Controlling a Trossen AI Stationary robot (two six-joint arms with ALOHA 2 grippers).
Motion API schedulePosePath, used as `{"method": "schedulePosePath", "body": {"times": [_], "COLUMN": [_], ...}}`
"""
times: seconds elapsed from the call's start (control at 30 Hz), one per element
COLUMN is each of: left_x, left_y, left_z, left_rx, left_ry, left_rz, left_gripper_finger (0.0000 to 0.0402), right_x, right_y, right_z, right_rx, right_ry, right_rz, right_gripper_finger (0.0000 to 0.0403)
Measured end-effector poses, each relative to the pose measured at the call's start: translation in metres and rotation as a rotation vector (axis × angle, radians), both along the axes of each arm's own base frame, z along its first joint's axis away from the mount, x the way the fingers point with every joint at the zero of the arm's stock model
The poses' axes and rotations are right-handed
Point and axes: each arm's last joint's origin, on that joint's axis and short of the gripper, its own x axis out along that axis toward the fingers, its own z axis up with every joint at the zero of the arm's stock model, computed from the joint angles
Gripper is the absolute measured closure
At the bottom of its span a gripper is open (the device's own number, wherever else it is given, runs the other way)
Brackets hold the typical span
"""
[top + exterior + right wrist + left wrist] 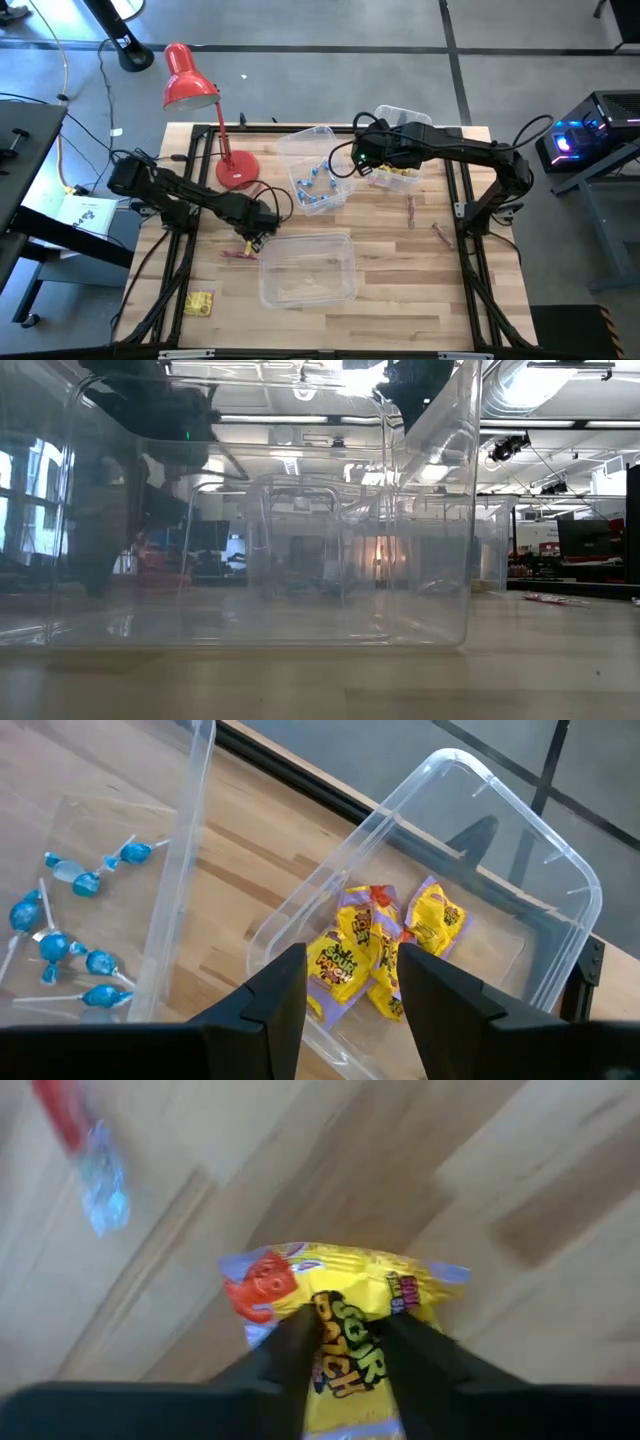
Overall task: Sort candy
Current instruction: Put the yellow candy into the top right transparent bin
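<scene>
Pinching one yellow packet (345,1330) between its fingers just above the wood, the left gripper (256,232) sits beside the near empty bin (306,266). Right gripper (350,985), fingers spread with nothing between them, hovers over the far bin (520,850) holding about three yellow packets (385,945). Middle bin (312,140) has roughly seven blue pieces (60,935); loose on the table (400,290): one yellow packet (199,303), three red-pink sticks (410,209).
</scene>
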Motion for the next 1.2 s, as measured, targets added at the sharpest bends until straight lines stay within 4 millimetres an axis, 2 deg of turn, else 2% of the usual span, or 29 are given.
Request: {"method": "schedulePosePath", "body": {"times": [0.07,0.13,0.3,0.4,0.5,0.63,0.77,0.87,1.03,1.2], "left_x": [-0.001,-0.006,-0.027,-0.033,-0.030,-0.022,-0.012,-0.007,0.005,0.023], "left_y": [0.001,0.003,0.010,0.013,0.015,0.019,0.025,0.030,0.035,0.036], "left_z": [0.013,0.028,0.067,0.097,0.127,0.166,0.194,0.205,0.200,0.194], "left_rx": [0.005,0.006,0.028,0.069,0.123,0.242,0.376,0.426,0.453,0.430], "left_ry": [-0.071,-0.140,-0.284,-0.473,-0.765,-1.159,-1.411,-1.524,-1.530,-1.573], "left_rz": [0.001,0.022,0.089,0.098,0.059,0.013,-0.053,-0.030,-0.015,0.026], "left_gripper_finger": [0.0356,0.0388,0.0389,0.0398,0.0397,0.0400,0.0401,0.0401,0.0401,0.0401], "right_x": [0.000,0.000,0.000,0.002,0.010,0.030,0.048,0.054,0.059,0.064], "right_y": [0.000,0.000,0.004,0.013,0.024,0.046,0.068,0.079,0.089,0.092], "right_z": [0.000,0.000,0.001,0.005,0.012,0.026,0.044,0.054,0.067,0.063], "right_rx": [0.000,-0.001,-0.002,0.029,0.068,0.081,0.049,0.008,-0.074,-0.186], "right_ry": [0.002,0.008,0.023,-0.025,-0.144,-0.329,-0.538,-0.653,-0.774,-0.721], "right_rz": [0.001,0.006,0.046,0.095,0.190,0.429,0.651,0.706,0.728,0.679], "right_gripper_finger": [0.0251,0.0251,0.0251,0.0251,0.0251,0.0251,0.0252,0.0252,0.0252,0.0252]}}
